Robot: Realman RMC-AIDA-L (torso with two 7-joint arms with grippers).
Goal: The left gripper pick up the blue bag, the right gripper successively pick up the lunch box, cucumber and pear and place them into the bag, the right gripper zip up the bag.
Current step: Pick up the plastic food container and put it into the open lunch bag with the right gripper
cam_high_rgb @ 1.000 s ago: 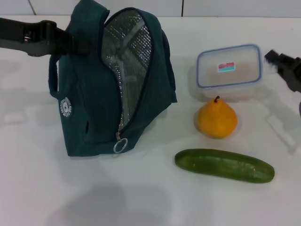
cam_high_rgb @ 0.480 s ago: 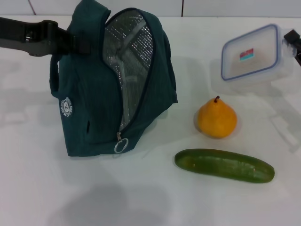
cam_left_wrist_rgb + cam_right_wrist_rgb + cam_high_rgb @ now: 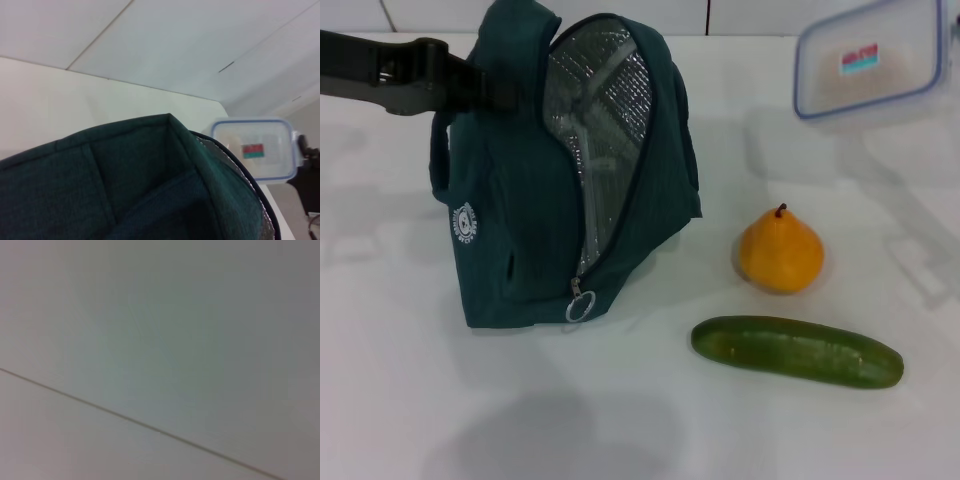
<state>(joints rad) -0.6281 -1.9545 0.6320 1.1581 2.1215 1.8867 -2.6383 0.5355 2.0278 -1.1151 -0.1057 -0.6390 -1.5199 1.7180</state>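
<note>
The blue bag stands unzipped at nine o'clock on the white table, its handle clamped by the left gripper. The lunch box has risen off the table and now hangs airborne at one o'clock, so bagging should come next. The cucumber at five o'clock and the pear at three o'clock lie untouched. The right gripper is barely visible beside the box; it is clamped.
</note>
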